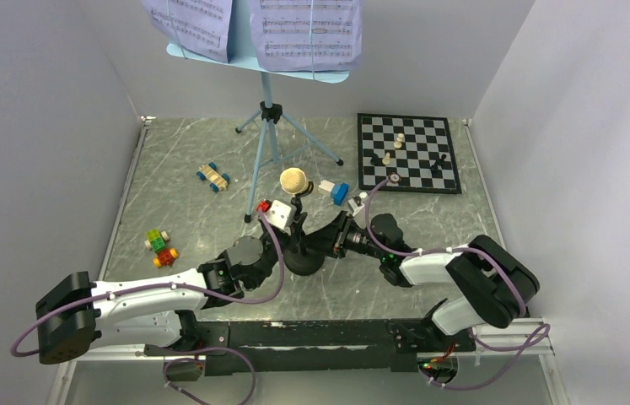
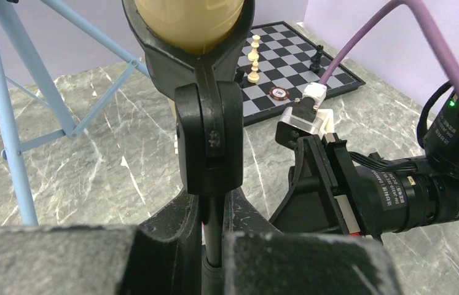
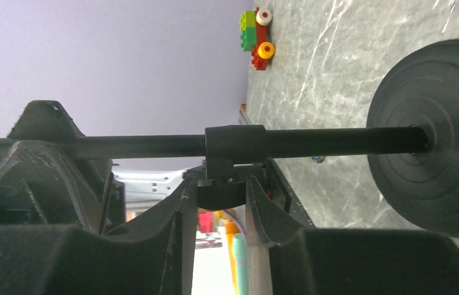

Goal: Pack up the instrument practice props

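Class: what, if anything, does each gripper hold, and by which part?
Left gripper: the mic stand, by its thin pole under the clip. Right gripper: jaws flank the knob on that pole's collar; they most likely grip it.

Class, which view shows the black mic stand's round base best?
The right wrist view: the round base fills its right side, with the pole joining its centre. The top external view shows it small and partly covered. The left wrist view shows the clip and pole, not the base.
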### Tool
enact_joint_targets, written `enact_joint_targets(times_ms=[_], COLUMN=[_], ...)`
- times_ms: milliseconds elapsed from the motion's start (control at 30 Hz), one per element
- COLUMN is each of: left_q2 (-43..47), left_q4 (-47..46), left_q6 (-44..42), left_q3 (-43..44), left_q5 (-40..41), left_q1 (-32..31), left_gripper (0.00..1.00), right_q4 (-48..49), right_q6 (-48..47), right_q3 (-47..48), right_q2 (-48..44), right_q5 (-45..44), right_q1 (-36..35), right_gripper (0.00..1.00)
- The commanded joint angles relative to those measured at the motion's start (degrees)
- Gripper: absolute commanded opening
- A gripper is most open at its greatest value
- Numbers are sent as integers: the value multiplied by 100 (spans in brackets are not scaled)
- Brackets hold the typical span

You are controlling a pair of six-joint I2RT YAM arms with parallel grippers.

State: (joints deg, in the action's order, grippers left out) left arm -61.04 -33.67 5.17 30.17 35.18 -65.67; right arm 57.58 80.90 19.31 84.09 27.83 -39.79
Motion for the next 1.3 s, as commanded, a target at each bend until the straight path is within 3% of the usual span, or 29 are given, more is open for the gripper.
enact_joint_targets(times_ms=[0, 367, 533, 667, 733, 767, 867, 1067, 1267], left_q2=[-11, -235, -344, -372, -352, -343, -308, -219, -217], left_q4=[246, 445, 512, 494, 474, 460, 463, 382, 279], left_q6=[-220, -107, -60, -89, -108, -119, -137, -160, -159], left_q3=[-91, 0, 24, 24, 19, 9, 23, -9, -12], left_q5=[152, 13, 14, 73, 101, 107, 107, 112, 121], left_q1=[-7, -25, -40, -42, -42, -42, -42, -47, -59], left_gripper=[0, 0, 0, 0, 0, 0, 0, 0, 0], right_q4=[-957, -3218, -4540, -4617, -4447, -4325, -3937, -2897, -1164], right_q6=[-1017, -3506, -4941, -4553, -4214, -4044, -3527, -2352, -1123], right_q3=[407, 933, 1393, 1426, 1378, 1341, 1205, 852, 560], right_q2=[-570, -1409, -1592, -1632, -1626, -1633, -1636, -1339, -658], right_q5=[64, -714, -1973, -1738, -1389, -1269, -922, -19, 722], right_q1=[24, -1, -374, -329, -282, -265, -173, 91, 199], right_gripper=[0, 0, 0, 2, 39, 50, 68, 74, 63])
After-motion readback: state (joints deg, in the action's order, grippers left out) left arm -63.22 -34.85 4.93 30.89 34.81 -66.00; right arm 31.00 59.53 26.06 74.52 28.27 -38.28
